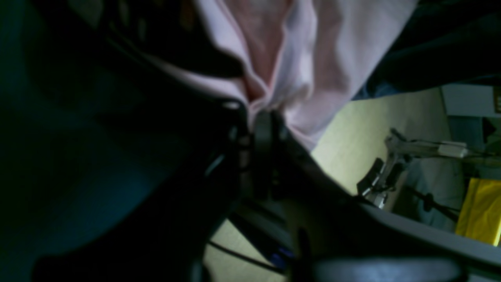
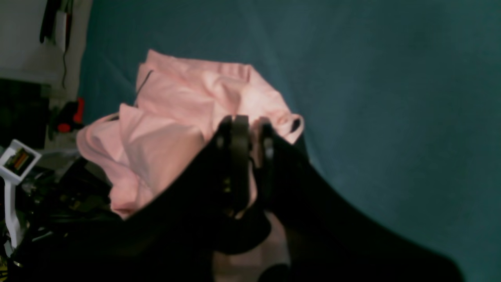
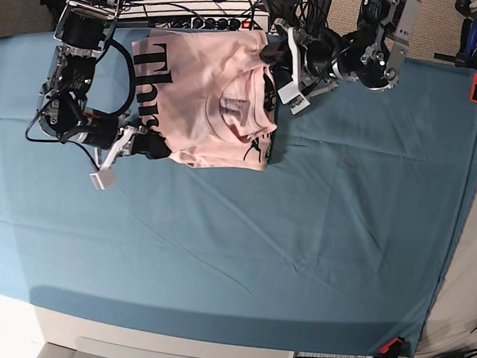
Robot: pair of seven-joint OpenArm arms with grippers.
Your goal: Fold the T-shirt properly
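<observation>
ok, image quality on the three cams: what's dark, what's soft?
Left wrist: underexposed, teal cloth near black at left, left gripper blurred, floor beyond brighter. Right wrist: right gripper soft and dark, pink T-shirt fairly clear. Base: brightest and sharpest, cloth evenly lit, darker band along its near edge.

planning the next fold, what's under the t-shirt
The T-shirt lies on the teal cloth, visible all round its lower edge. Whatever its middle covers, cloth included, is hidden.
</observation>
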